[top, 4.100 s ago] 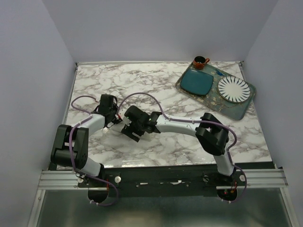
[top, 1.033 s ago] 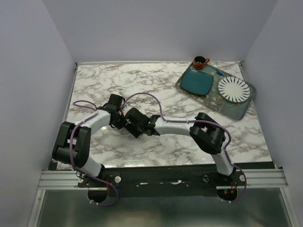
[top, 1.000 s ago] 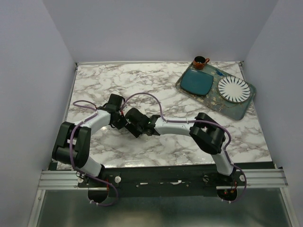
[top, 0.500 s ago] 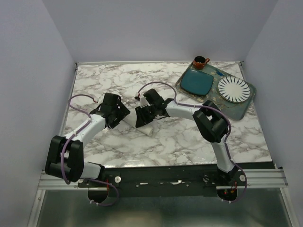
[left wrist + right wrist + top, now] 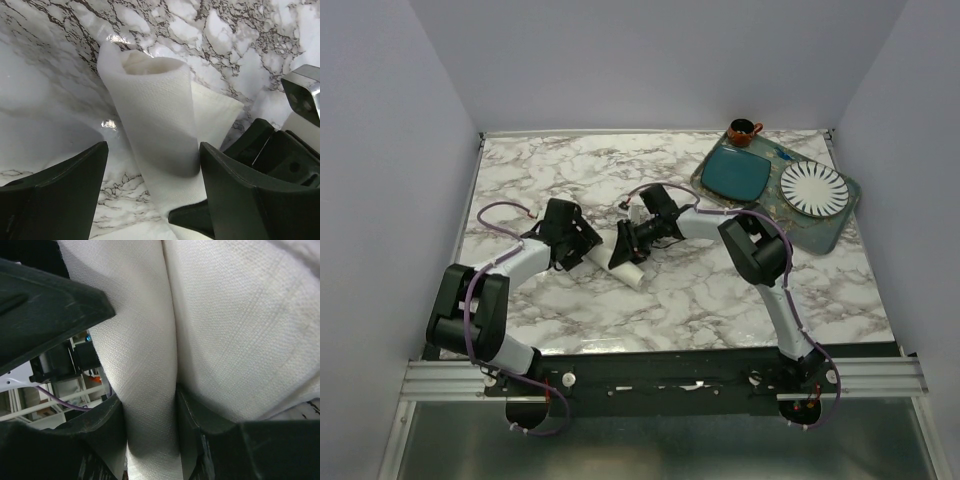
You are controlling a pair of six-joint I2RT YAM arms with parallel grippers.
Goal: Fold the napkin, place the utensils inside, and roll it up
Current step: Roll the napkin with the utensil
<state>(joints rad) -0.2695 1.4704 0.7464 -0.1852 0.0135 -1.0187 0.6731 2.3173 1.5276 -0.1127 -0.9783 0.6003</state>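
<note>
Cream off-white cloth napkin point(image 5: 633, 276), rolled into a tube, lies on the white-and-grey marble surface point(image 5: 720, 300), left of centre, between the two arms.

Around it:
- Right tool point(image 5: 620, 258) comes down over the mid-length of the roll and hides that part from above. Wrist view: part open, pinching a fold of the cloth point(image 5: 225, 330) between its fingers point(image 5: 100, 440).
- Left tool point(image 5: 588, 248) sits at the roll's left end, wide open. The roll point(image 5: 155, 115) lies between its fingers point(image 5: 60, 190); the left one is clear of the cloth, contact at the right one cannot be told.
- Well apart, at the far right corner: grey-green patterned tray point(image 5: 825, 228) with a teal square plate point(image 5: 738, 175) and a white ribbed round plate point(image 5: 813, 188); a small brown cup point(image 5: 742, 131) just behind it.

Long axis: diagonal, from the left tool toward the near right. The free end points near-right, past the right tool.
</note>
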